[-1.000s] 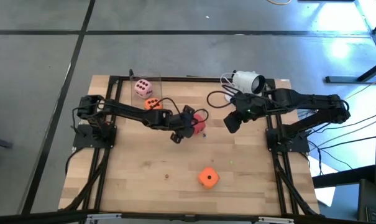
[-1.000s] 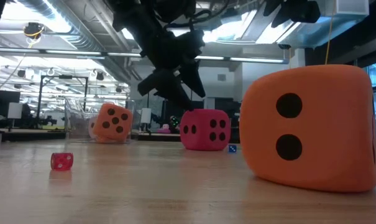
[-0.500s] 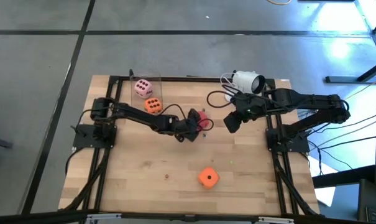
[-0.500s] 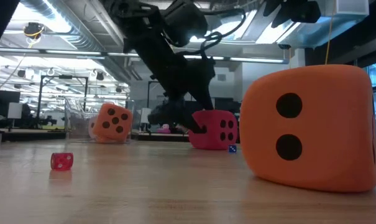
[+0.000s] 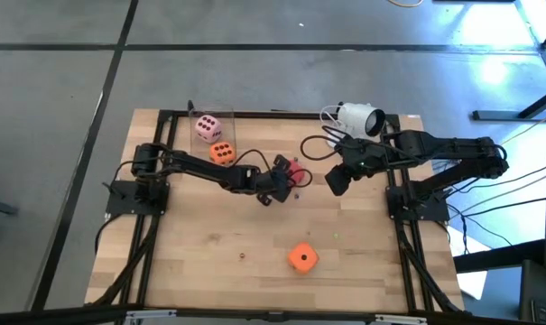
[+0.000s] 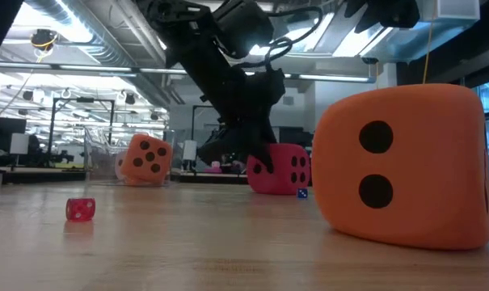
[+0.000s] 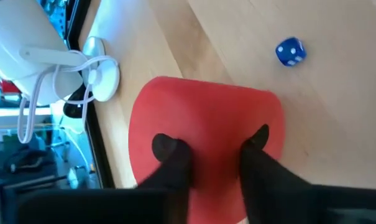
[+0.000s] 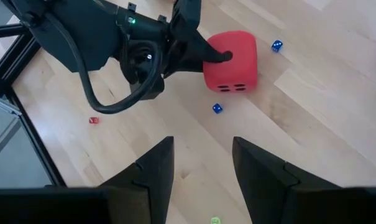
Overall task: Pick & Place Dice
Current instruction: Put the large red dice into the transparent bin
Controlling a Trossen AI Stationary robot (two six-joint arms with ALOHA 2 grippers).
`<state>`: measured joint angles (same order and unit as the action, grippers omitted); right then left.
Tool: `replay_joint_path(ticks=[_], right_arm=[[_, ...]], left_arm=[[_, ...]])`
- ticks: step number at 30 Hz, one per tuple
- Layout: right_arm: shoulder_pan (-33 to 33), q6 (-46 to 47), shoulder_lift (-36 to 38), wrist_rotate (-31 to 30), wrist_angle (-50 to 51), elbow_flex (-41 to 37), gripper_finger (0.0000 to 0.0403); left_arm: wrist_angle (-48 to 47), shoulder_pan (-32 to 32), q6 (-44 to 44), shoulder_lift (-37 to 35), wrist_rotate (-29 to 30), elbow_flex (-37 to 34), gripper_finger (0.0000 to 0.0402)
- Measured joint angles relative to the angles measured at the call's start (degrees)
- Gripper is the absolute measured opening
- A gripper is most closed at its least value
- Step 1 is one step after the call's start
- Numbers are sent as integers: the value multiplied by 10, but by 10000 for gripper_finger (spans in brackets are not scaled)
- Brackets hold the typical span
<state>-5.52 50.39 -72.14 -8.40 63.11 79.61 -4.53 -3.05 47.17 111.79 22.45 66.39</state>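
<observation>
red die (image 7: 206, 124) pinched, left-wrist close-up

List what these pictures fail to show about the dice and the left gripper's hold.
- Red die: its pressed sides are hidden in the left wrist view by the left gripper; no view shows it off the table.
- Pink die: partly hidden in the low view by the far orange die.
- Near orange die: its far side is hidden from the low view.

One cam hangs overhead looking straight down at the desk (image 5: 200, 271), another sits at desk level facing the room, wrist cams up close; all catch the red die (image 8: 231, 61).
</observation>
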Motion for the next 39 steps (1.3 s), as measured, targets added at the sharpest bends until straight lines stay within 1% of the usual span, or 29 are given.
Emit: replay_joint_path(ticks=[1,2,5,9,13,21,32,39], right_arm=[[0,0,0,-1,0,0,164],[0,0,0,-4,0,0,164],[0,2,0,-10,0,0,164],[0,2,0,-12,0,0,164],[0,2,0,-12,0,0,164],[0,2,0,-12,0,0,164],[0,1,0,-12,0,0,164],[0,0,0,-12,-3,0,164]], left_arm=[[-3,0,-8,0,-4,0,48],[-4,0,-17,0,-12,0,37],[-4,1,-31,0,-22,0,34],[-5,7,-56,0,-18,-1,11],[-17,15,-97,0,-2,-1,7],[-39,32,-138,-1,18,0,0],[-47,30,-153,-65,17,-2,0],[-97,29,-171,-106,18,-5,1]])
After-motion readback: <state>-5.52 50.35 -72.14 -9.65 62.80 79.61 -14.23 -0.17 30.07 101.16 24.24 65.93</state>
